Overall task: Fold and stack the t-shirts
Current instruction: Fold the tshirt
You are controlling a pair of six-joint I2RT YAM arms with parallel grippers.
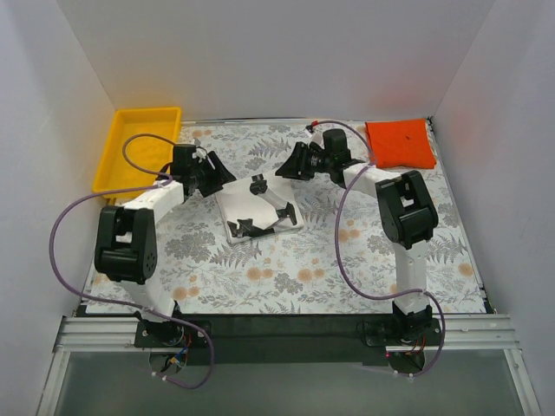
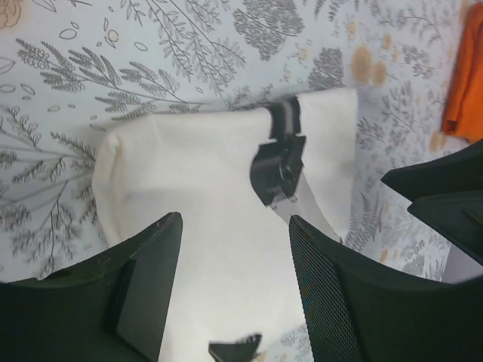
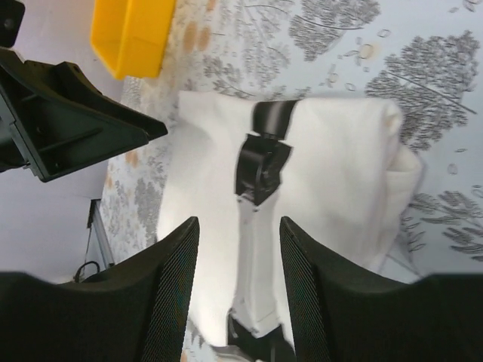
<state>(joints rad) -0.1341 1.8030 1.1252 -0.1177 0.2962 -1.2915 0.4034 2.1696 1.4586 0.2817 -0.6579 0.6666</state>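
Lying folded at the centre of the counter (image 1: 303, 277), the white t-shirt (image 1: 256, 208) faces two empty grippers with fingers apart: left gripper (image 1: 225, 176) at its 10 o'clock, right gripper (image 1: 284, 166) at its 1 o'clock. Farther, at 2 o'clock, sits the folded orange-red t-shirt (image 1: 400, 143).

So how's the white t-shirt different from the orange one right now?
The white t-shirt shows black print; the orange t-shirt looks plain. The white t-shirt lies in the middle; the orange t-shirt sits at the far right corner. The white t-shirt's fold looks somewhat larger than the orange t-shirt's. Both lie folded flat on the floral table, apart, not yet stacked.
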